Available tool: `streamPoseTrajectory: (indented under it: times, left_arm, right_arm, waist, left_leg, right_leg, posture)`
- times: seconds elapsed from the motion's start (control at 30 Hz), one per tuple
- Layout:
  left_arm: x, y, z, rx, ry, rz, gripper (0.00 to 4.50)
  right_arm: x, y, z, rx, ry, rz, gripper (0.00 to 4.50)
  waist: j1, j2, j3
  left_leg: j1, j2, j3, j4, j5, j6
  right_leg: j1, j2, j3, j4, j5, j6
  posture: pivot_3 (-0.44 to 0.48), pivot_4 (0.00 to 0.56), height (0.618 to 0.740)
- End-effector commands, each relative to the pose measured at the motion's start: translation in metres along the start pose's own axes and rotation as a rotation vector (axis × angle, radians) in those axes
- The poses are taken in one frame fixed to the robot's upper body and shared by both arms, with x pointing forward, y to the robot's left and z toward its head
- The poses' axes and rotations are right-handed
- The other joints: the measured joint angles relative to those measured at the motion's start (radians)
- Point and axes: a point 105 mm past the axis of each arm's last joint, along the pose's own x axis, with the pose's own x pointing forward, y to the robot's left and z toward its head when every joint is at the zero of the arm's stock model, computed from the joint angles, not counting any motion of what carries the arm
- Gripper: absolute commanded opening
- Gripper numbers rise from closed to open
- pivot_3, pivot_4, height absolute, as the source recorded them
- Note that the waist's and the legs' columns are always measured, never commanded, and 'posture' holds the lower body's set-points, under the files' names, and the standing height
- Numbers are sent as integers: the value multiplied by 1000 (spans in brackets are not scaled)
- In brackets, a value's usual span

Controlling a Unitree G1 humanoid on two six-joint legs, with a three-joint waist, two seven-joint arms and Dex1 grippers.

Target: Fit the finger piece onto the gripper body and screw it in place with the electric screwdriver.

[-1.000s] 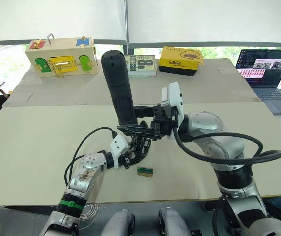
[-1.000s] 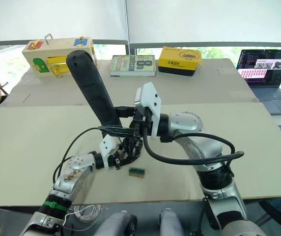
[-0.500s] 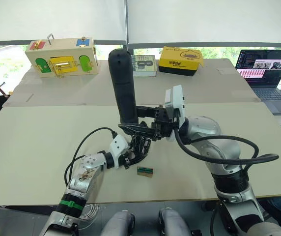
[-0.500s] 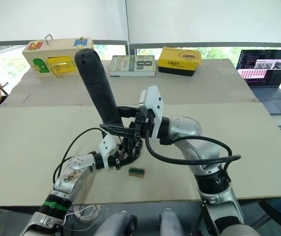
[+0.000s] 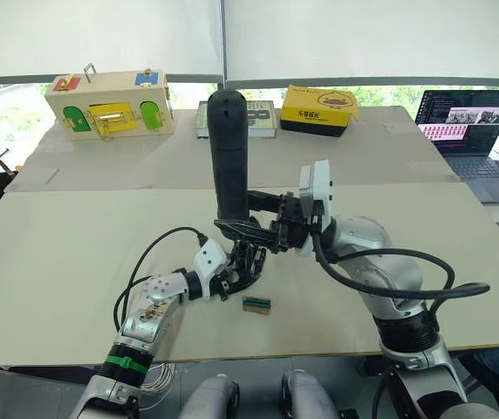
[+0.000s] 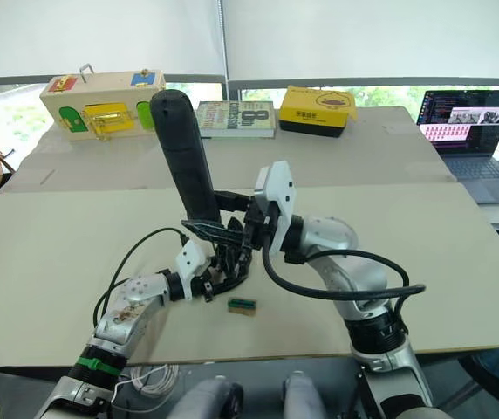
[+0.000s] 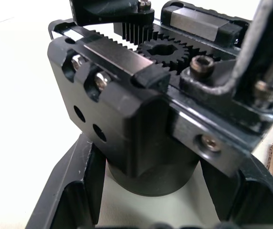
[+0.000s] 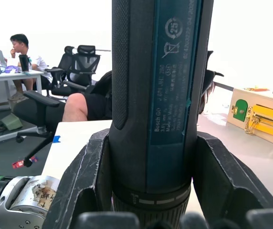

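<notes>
Just left of the frame's centre, the right pincer (image 5: 251,216) was clamped on the lower part of the electric screwdriver (image 5: 229,153), which stood almost upright with its rounded end uppermost. Directly beneath it, the left pincer (image 5: 239,272) was closed around the rounded base of the gripper body (image 7: 141,119), holding it on the pale surface (image 5: 58,253). A small green-and-tan block (image 5: 256,304) lay on the surface just below them, apart from both.

right gripper (image 6: 232,223) clasping upright electric screwdriver (image 6: 182,155), above gripper body (image 6: 229,266)
</notes>
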Motion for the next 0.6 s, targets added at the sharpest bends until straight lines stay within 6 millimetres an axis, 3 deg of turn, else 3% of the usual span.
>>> streamPoseTrajectory:
  times: [0.03,0.6]
  left_arm:
    - [-1,-10,-17,-53,54,-35,2311]
    - [-4,-10,-17,-55,62,-28,2311]
  right_arm:
    - [-3,-3,-28,59,98,-45,1949]
    - [-2,3,-54,51,178,-32,1949]
  waist:
    - [-1,0,-1]
    - [-9,4,-10]
  left_leg:
    - [1,0,0,0,0,0]
    - [13,1,0,-2,-4,0]
  right_leg:
    - [0,0,0,0,0,0]
    - [12,-2,0,0,-11,9]
  posture:
    - [0,150,740]
    - [0,150,740]
